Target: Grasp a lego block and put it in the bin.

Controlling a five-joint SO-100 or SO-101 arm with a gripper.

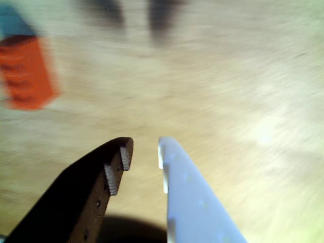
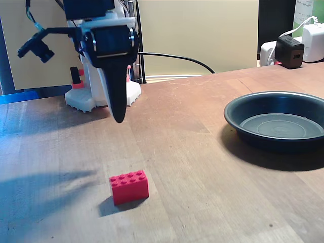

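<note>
Lego block [image 2: 129,186] sits low and left of centre in the fixed view, flat on the wooden table [image 2: 192,152], studs up, nothing touching it. Wrist view has it blurred at the upper left edge [image 1: 25,73], well off the line between the fingers. Looks like hard, light, smooth plastic: stiff, won't crush, but probably slippery and easy to knock or skid, so best pinched across the two long flat sides, low on the body, not on the studs. Gripper [image 2: 118,115] hangs above the table, up and behind the block, not touching it; in the wrist view [image 1: 144,147] its jaws stand slightly apart, a narrow gap, holding nothing. Bin [image 2: 238,121] sits at the right of the fixed view, empty, well apart from the block.
</note>
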